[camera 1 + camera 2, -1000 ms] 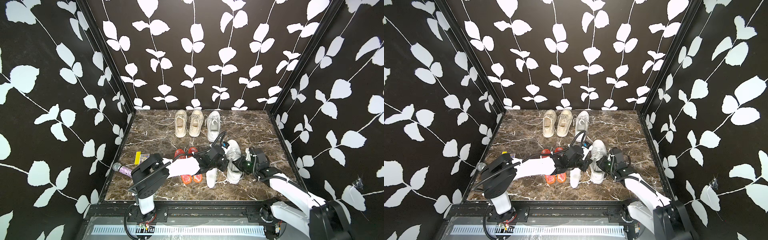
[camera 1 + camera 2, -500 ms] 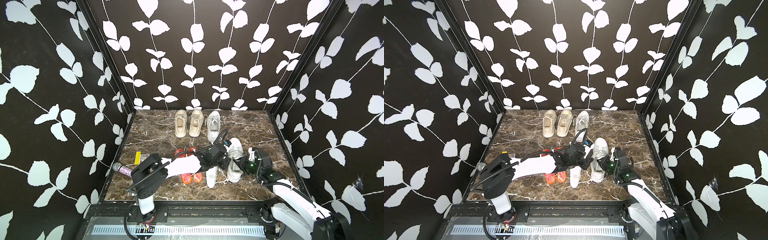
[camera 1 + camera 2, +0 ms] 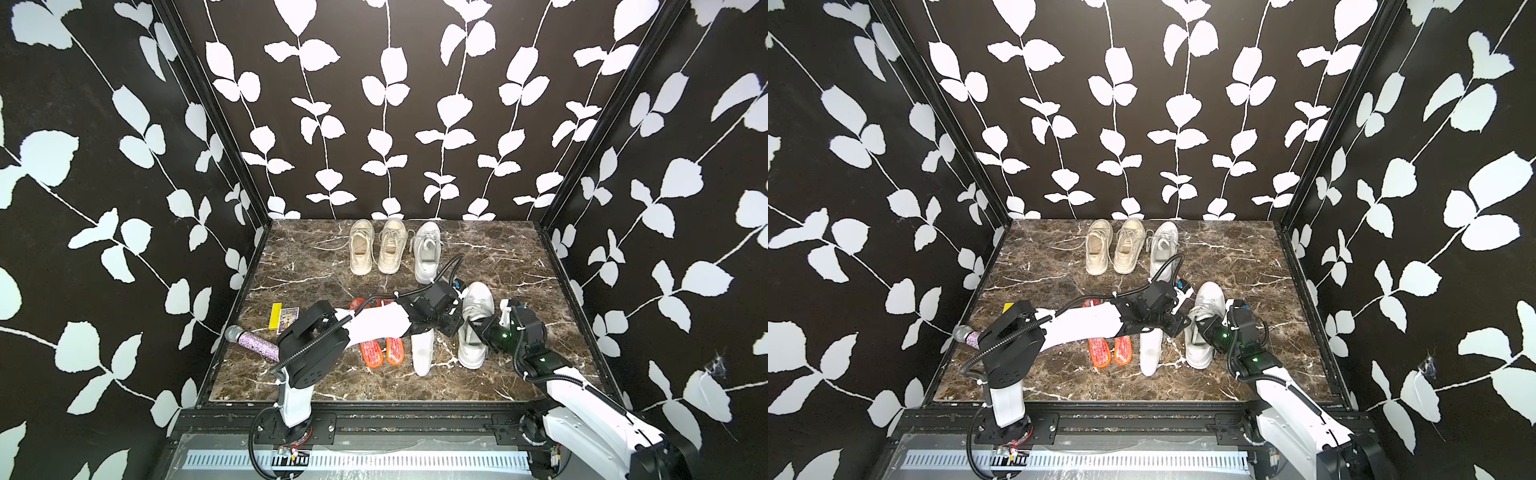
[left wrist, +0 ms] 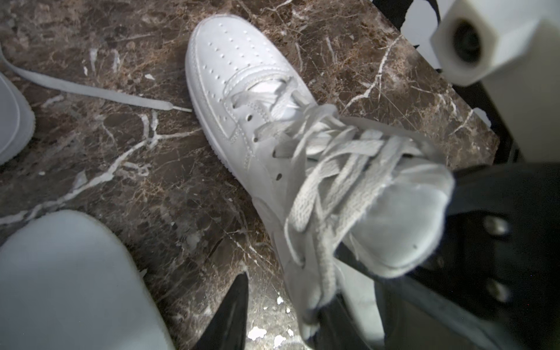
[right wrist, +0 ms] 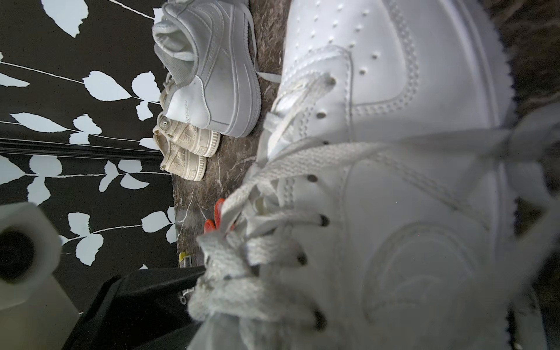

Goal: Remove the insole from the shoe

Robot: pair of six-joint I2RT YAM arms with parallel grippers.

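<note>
The white shoe point(image 3: 476, 320) stands on the marble floor right of centre, toe pointing to the back. It also shows in the other top view point(image 3: 1202, 324) and in the wrist views point(image 4: 242, 91) point(image 5: 394, 151). My right gripper point(image 3: 484, 332) point(image 3: 1209, 332) is shut on the shoe at its collar, beside the tongue. Its jaws are hidden in the right wrist view. The white insole point(image 3: 423, 355) point(image 3: 1149, 353) point(image 4: 66, 288) lies flat on the floor left of the shoe. My left gripper point(image 3: 451, 328) point(image 3: 1177, 326) point(image 4: 281, 318) is at the shoe's left side, open, with the shoe's edge between its fingers.
Two red insoles point(image 3: 382, 353) lie left of the white one. A beige pair of sneakers point(image 3: 376, 249) and another white shoe point(image 3: 428, 253) stand at the back. At the left edge are a glittery microphone point(image 3: 253, 341), a yellow card point(image 3: 275, 316) and a small pack point(image 3: 289, 318).
My left gripper's jaws have opened. The white insole lies where it was a second ago. The right gripper has stayed shut at the shoe's collar, shifting only slightly.
</note>
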